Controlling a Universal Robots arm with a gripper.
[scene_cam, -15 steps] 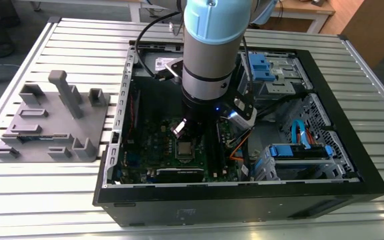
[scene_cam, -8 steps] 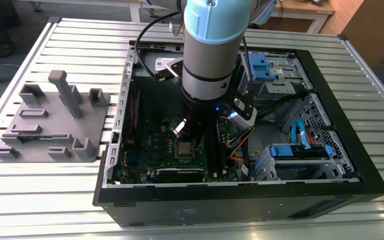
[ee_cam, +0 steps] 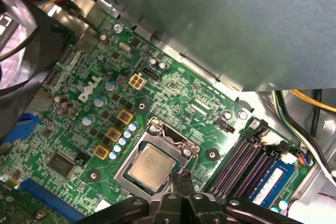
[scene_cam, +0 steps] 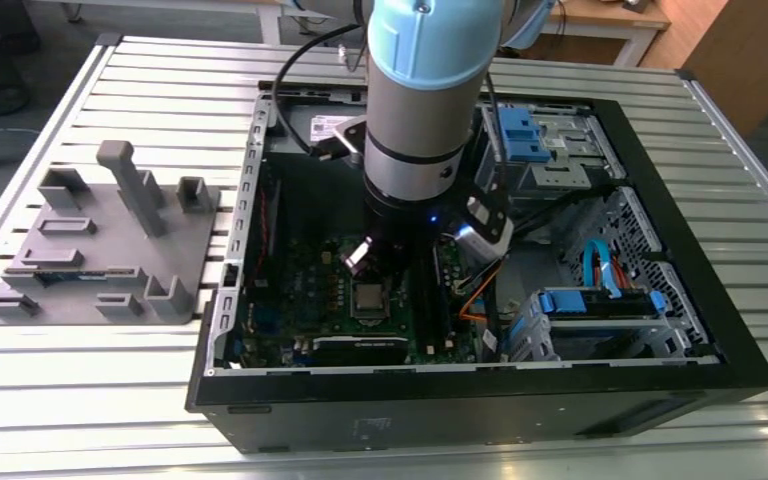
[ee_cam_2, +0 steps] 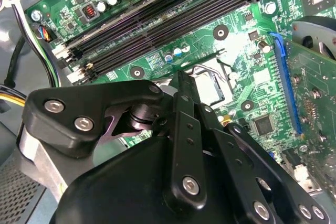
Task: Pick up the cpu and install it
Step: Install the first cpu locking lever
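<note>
The cpu (ee_cam: 150,167) sits flat inside the socket frame (ee_cam: 157,135) on the green motherboard (ee_cam: 79,129), lower centre of the first wrist view; in the exterior view it shows as a small grey square (scene_cam: 371,297) low in the open computer case (scene_cam: 491,400). The gripper (ee_cam: 182,181) hangs just above the socket's edge, fingers drawn together to a narrow tip, nothing between them. In the second wrist view the black fingers (ee_cam_2: 185,103) cover part of the chip (ee_cam_2: 210,85), so contact cannot be confirmed. Memory slots (ee_cam: 247,163) lie just beside the socket. A grey fixture tray (scene_cam: 104,250) rests on the slatted table (scene_cam: 91,400) at the exterior view's left.
</note>
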